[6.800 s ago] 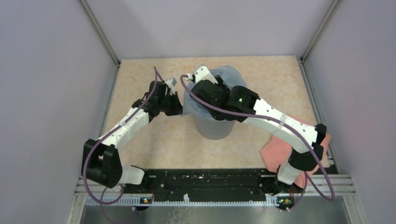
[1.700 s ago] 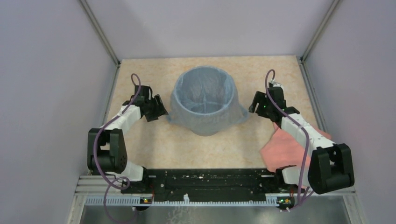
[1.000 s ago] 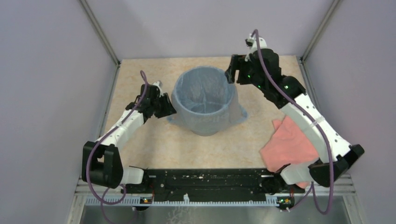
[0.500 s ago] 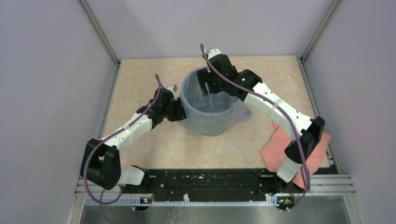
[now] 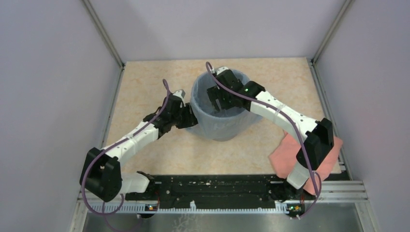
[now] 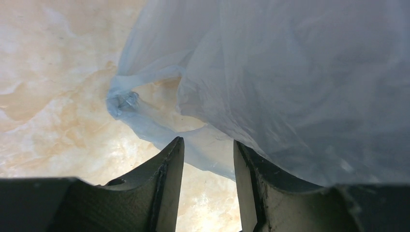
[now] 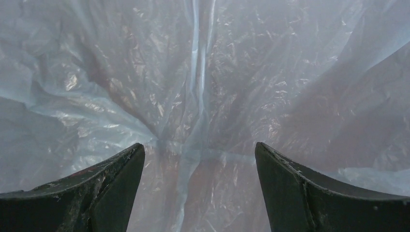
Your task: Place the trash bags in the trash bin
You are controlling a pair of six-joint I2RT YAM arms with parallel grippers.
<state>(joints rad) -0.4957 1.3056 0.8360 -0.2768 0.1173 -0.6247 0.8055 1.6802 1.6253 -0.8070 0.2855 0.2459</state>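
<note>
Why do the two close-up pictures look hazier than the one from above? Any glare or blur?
Top external: even, soft light, with the trash bin sharp. Left wrist: the trash bag sits close to the lens and looks soft; the left gripper is dark. Right wrist: the bag's crinkles catch small glints; the right gripper is a dark silhouette.

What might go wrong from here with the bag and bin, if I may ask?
The open right gripper sits inside the trash bag; pulling out, its fingers may snag the thin film and drag the lining up. The left gripper is close beside the trash bin at the bag's loose overhang; a push might shift the bin.
</note>
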